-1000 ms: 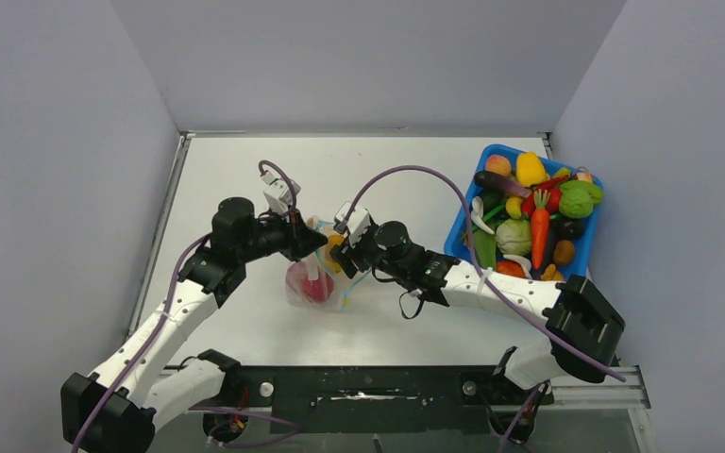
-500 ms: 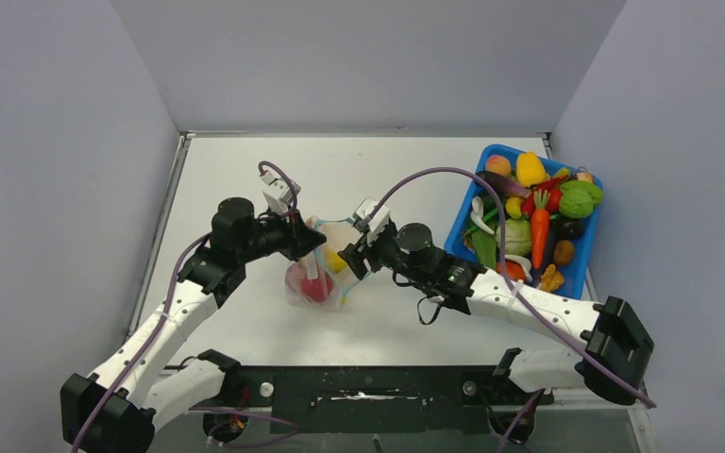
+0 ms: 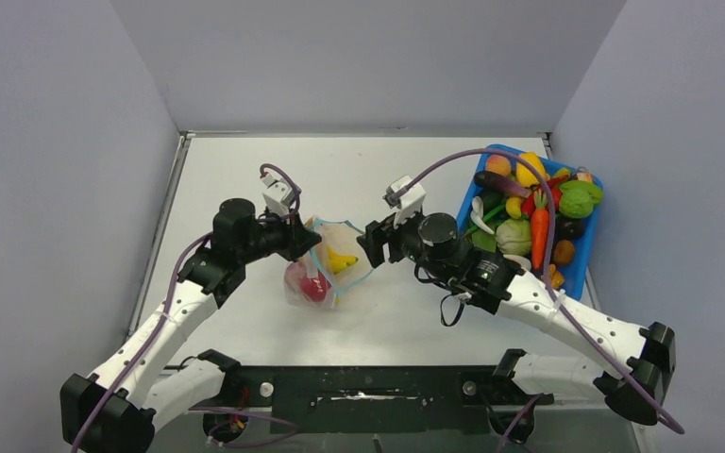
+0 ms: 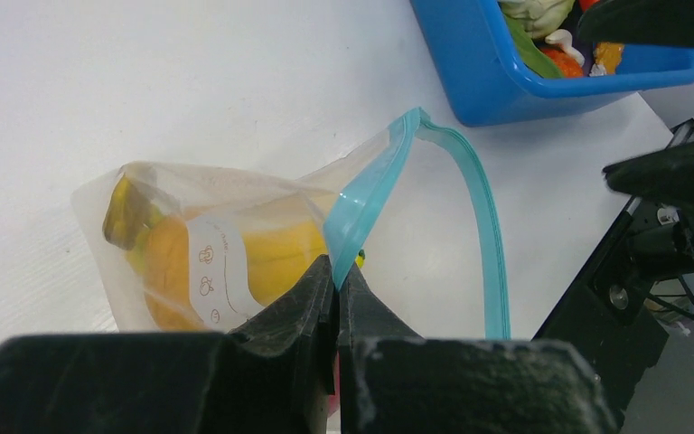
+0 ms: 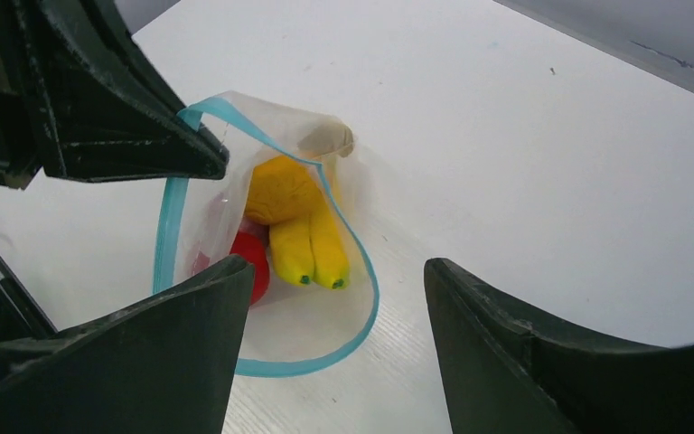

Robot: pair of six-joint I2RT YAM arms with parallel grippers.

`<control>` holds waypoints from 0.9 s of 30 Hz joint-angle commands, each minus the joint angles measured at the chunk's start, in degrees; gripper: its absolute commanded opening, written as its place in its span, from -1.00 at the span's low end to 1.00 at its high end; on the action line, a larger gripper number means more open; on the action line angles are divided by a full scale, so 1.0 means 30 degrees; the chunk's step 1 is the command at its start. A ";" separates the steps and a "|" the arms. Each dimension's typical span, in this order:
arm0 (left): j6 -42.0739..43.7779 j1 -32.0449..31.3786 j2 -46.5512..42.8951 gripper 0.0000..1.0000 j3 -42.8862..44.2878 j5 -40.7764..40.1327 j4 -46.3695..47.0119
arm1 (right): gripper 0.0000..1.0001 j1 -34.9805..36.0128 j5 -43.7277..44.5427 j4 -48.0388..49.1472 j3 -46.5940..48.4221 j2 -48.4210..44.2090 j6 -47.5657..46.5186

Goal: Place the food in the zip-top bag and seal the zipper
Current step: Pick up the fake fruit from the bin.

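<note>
The clear zip-top bag (image 3: 326,269) lies mid-table with its mouth held open, the light blue zipper (image 5: 170,217) forming a loop. Inside it is food: a yellow banana (image 5: 312,249), an orange-yellow piece (image 5: 280,188) and a red fruit (image 5: 251,262). My left gripper (image 4: 336,271) is shut on the zipper edge (image 4: 366,203) at the bag's left side and holds it lifted. My right gripper (image 5: 339,267) stands open just right of the mouth, nothing between its fingers.
A blue bin (image 3: 587,247) at the right back holds several toy vegetables, among them a carrot (image 3: 539,231) and a cabbage (image 3: 514,236). Its near wall (image 4: 497,81) shows in the left wrist view. The right arm's purple cable arcs above the bin.
My right gripper has drawn back to the right, out of the bag mouth, with its jaws wider. The banana now lies in the bag. The left gripper has kept its hold.
</note>
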 commanded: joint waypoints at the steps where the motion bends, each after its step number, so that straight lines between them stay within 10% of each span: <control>1: 0.0529 0.0121 -0.0629 -1.00 0.0115 -0.0341 0.0608 | 0.41 -0.0972 0.2343 -0.3055 0.1986 -0.0535 0.2718; 27: 0.0845 0.0121 -0.1492 -1.00 -0.0571 -0.0649 0.0651 | 0.29 -0.8944 0.9742 -1.2713 0.2946 -0.0197 1.2329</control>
